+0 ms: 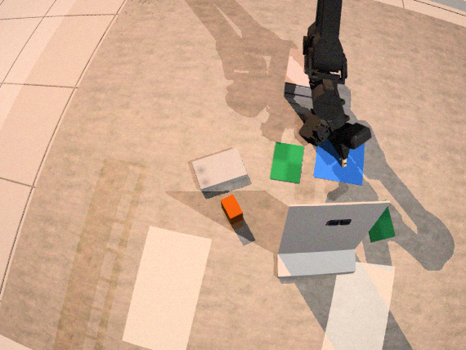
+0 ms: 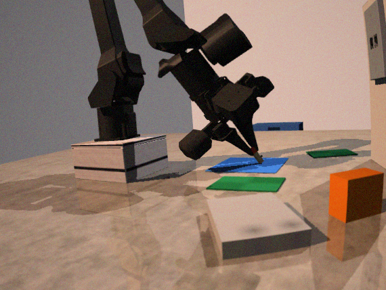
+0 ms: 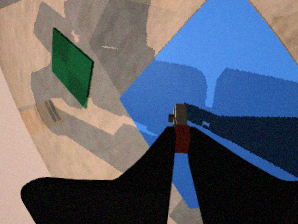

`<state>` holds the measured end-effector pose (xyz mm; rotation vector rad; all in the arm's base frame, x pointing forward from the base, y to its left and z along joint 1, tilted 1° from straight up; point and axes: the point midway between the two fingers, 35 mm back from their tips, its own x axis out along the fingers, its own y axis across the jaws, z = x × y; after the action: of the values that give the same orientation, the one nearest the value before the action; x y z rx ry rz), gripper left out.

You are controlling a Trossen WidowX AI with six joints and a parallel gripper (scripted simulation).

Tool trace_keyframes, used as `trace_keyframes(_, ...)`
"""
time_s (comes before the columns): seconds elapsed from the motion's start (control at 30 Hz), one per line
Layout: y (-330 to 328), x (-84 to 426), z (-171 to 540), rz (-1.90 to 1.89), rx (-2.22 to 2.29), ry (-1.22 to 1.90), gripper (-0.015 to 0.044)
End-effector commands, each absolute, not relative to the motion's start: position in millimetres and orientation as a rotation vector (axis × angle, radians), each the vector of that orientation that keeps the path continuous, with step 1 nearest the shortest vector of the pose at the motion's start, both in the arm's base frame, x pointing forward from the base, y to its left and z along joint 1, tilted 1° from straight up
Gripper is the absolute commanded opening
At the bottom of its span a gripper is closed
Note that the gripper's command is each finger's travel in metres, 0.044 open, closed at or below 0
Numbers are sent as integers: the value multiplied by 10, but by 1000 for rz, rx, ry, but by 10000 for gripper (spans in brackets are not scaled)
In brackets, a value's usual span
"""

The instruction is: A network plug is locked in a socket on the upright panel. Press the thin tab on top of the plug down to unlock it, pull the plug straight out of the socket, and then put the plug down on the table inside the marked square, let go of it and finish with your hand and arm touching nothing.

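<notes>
My gripper point(image 1: 343, 157) point(image 2: 254, 150) point(image 3: 180, 133) is shut on the small plug, with dark red showing between the fingertips. The tan plug point(image 1: 342, 163) point(image 2: 259, 158) point(image 3: 180, 115) sticks out past the fingertips and tilts down toward the blue square point(image 1: 327, 172) point(image 2: 274, 167) point(image 3: 235, 40). Its lower end is over the square and very low; whether it touches is unclear. A small tab shows on the plug's side in the wrist view. The upright grey panel point(image 1: 306, 229) point(image 2: 376, 64) stands apart from the gripper, with two dark openings and no plug in them.
A green square point(image 1: 287, 163) point(image 2: 247, 183) lies beside the blue one, another green square point(image 1: 382, 226) point(image 2: 332, 153) point(image 3: 71, 67) near the panel. A pale flat block point(image 1: 221, 169) point(image 2: 257, 217) and an orange block point(image 1: 231, 207) point(image 2: 338, 196) stand farther off. A blue object point(image 2: 288, 126) is in the background.
</notes>
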<state>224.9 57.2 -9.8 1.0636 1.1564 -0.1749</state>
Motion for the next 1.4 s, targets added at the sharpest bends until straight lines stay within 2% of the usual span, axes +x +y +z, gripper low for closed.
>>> trace_keyframes(0.0, 572, 2249, -98, -175, 1064, 1156, 0)
trace_keyframes(0.17, 572, 2249, -98, -175, 1064, 1156, 0)
trace_keyframes(0.37, 572, 2249, -98, -175, 1064, 1156, 156)
trace_keyframes(1.37, 495, 2167, 40, -180, 1063, 1159, 156)
